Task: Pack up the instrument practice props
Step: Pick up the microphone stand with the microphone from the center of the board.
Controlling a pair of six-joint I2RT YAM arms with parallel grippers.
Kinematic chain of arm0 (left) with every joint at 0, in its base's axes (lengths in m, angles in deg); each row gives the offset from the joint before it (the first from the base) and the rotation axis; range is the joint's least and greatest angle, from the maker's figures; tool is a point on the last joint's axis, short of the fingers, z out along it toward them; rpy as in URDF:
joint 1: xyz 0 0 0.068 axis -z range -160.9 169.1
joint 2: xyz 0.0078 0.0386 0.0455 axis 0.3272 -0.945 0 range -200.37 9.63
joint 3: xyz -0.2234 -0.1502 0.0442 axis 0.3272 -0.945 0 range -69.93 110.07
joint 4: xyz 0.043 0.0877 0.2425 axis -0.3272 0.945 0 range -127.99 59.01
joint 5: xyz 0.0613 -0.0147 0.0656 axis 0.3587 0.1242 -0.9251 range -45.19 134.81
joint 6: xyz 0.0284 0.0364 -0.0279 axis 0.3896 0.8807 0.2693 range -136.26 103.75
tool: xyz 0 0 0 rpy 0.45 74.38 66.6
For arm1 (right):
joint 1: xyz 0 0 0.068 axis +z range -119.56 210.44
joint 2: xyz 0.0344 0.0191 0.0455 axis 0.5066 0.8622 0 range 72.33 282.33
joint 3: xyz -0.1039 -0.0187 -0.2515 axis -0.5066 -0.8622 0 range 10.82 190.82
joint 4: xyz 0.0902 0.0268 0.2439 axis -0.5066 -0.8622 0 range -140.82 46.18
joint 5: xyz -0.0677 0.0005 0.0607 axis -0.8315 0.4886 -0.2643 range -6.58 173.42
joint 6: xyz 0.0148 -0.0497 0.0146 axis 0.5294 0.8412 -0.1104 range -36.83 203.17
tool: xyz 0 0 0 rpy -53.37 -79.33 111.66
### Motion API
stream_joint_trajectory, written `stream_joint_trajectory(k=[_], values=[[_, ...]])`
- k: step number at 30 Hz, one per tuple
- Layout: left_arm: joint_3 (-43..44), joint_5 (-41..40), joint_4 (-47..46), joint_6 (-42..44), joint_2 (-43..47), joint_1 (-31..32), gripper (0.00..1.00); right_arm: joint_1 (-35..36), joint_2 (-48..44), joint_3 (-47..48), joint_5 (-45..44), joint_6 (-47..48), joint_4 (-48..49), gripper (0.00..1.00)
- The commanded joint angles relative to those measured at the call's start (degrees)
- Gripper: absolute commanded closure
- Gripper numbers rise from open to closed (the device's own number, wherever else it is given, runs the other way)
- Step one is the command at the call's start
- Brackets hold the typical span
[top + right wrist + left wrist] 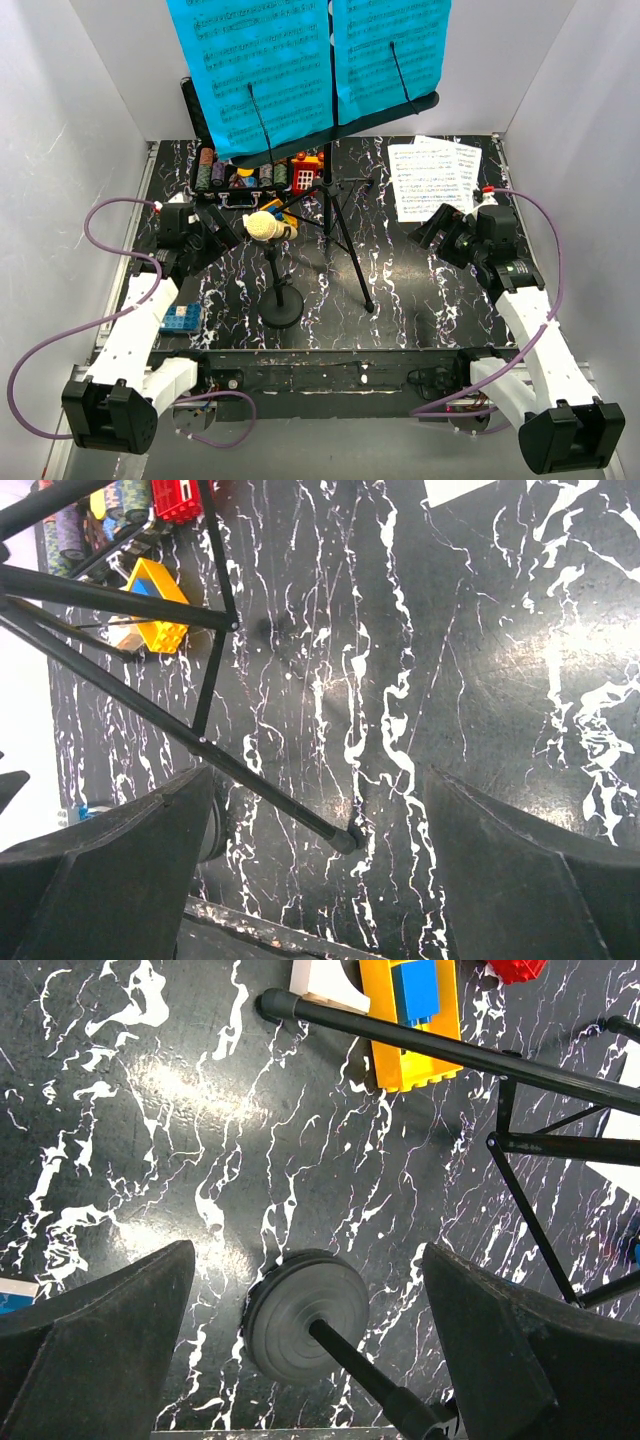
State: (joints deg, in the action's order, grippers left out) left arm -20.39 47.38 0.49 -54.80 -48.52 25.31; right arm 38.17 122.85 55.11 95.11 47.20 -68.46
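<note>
L gripper (308, 1252): wide, empty; mic stand base (300, 1318) lower centre, wrist view.
R gripper (318, 776): wide, empty; music stand leg (270, 790) lower left.
Blue pages (262, 70): 2, top centre.

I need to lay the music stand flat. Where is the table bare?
Bare room lies front right, between the music stand's near leg, the white sheets and the right gripper. A narrower patch lies between the mic stand base and the left gripper. Back left is crowded: chip case, blocks, microphone.
</note>
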Motion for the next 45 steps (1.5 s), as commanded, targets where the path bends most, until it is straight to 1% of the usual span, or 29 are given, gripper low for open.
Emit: stream_joint_trajectory(k=[1,2,3,7,9,10,12,14,15,18,20,23,27,30,31,33,36,40,43,44,45], values=[[0.4,-1.7,2.4,1.9,3.5,-0.1,0.02,1.5,-1.0,3.3,-1.0,1.3,-0.3,0.08],[0.6,-1.8,2.9,2.2,3.9,-0.1,0.02,1.9,-1.0,3.5,-1.0,1.3,-0.7,0.08],[0.7,-4.6,3.6,2.4,4.3,-0.1,0.02,2.4,-0.8,3.8,-1.0,1.4,-0.8,0.08],[1.8,-9.9,6.8,4.0,6.0,-0.2,0.02,4.4,-0.3,5.2,-1.7,2.0,-2.2,0.09],[1.4,-10.0,7.7,5.3,7.3,-0.7,0.02,6.0,-0.1,5.7,-2.2,2.7,-2.6,0.09],[0.7,-8.8,7.7,5.7,8.2,-0.8,0.02,6.7,0.0,5.8,-2.4,2.8,-2.8,0.09],[-0.4,-4.1,5.9,6.4,9.4,-0.8,0.02,8.0,0.1,5.8,-3.1,3.4,-3.1,0.09],[-0.8,3.3,3.1,7.2,9.6,-0.8,0.04,8.7,-0.1,5.4,-3.0,3.4,-3.0,0.09],[-0.9,7.2,1.9,7.3,9.9,-0.8,0.07,9.0,-0.3,5.1,-2.9,3.5,-2.9,0.09],[-1.6,13.6,-0.4,9.3,10.8,-0.9,0.14,9.3,-1.6,4.6,-2.8,3.6,-2.6,0.09],[-1.1,16.5,-1.4,12.3,11.1,-0.9,0.16,9.5,-2.3,4.6,-2.6,4.1,-2.7,0.09],[2.4,19.9,-1.3,19.5,10.3,-0.9,0.17,10.1,-1.8,5.0,-1.9,4.7,-3.0,0.09],[4.7,20.3,-2.0,19.6,8.8,-1.0,0.18,10.9,-1.8,5.1,-1.4,4.5,-3.0,0.1],[3.2,21.3,-3.7,18.5,8.5,-2.3,0.15,12.3,-2.1,5.1,-2.1,4.5,-2.8,0.1],[2.1,20.8,-5.2,17.8,8.2,-2.6,0.02,13.0,-2.1,5.1,-2.5,4.5,-2.6,0.1],[-0.6,18.5,-9.2,14.9,8.6,-2.8,0.02,14.3,-2.0,5.1,-3.2,4.3,-2.3,0.1],[-3.8,19.5,-14.7,10.7,10.2,-2.8,0.02,16.2,-2.1,5.9,-4.1,4.6,-3.0,0.1],[-5.7,23.4,-14.9,12.3,9.9,-2.8,0.02,17.3,-4.1,5.6,-5.9,4.9,-3.3,0.1],[-9.2,23.9,-21.0,12.8,7.8,-2.7,0.02,17.4,-4.6,4.1,-5.9,4.2,-1.4,0.1],[-9.3,23.7,-23.2,12.4,7.4,-2.7,0.06,17.4,-4.7,3.8,-5.8,3.8,-0.8,0.1],[-9.6,23.6,-25.6,12.1,7.8,-2.7,0.07,17.5,-4.6,3.6,-5.7,3.7,-0.7,0.11]])
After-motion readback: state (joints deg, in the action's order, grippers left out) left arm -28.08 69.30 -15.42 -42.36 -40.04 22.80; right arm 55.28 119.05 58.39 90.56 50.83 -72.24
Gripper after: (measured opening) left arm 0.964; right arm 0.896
